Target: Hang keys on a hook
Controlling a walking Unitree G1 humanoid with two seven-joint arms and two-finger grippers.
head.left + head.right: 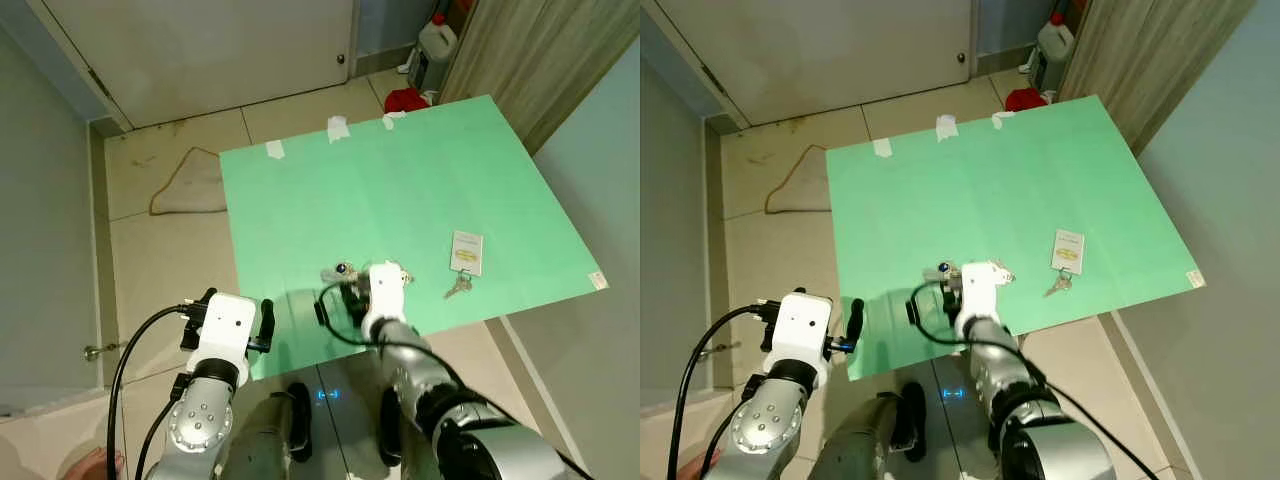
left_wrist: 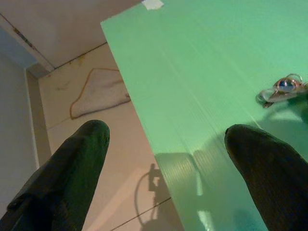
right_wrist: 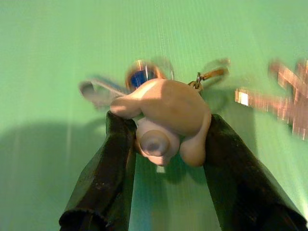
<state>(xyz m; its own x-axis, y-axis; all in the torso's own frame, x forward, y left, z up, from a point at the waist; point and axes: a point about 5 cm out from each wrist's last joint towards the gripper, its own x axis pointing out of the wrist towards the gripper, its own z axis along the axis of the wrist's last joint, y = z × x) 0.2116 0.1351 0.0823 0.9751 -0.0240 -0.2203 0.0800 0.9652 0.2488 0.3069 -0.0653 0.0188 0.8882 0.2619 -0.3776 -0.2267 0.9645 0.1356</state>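
Observation:
A bunch of keys (image 1: 338, 270) with a blue bead and a beige rubbery figure (image 3: 166, 113) is near the front edge of a green board (image 1: 400, 190). My right gripper (image 3: 163, 131) is just above the board, shut on the beige figure, with one black finger on each side of it. The key ring and keys (image 3: 139, 77) spread out beyond the figure. A second key with a white tag (image 1: 466, 252) lies to the right of it on the board. My left gripper (image 2: 171, 134) hovers open over the board's front left corner (image 1: 250, 350), holding nothing.
The board is taped down at its far edge (image 1: 338, 128). On the tiled floor to its left lies a cloth with a cord (image 1: 195, 185). Behind it are a closed door (image 1: 200, 50), a white jug (image 1: 437, 40) and a red object (image 1: 405, 100). A wooden panel (image 1: 540, 60) stands at the right.

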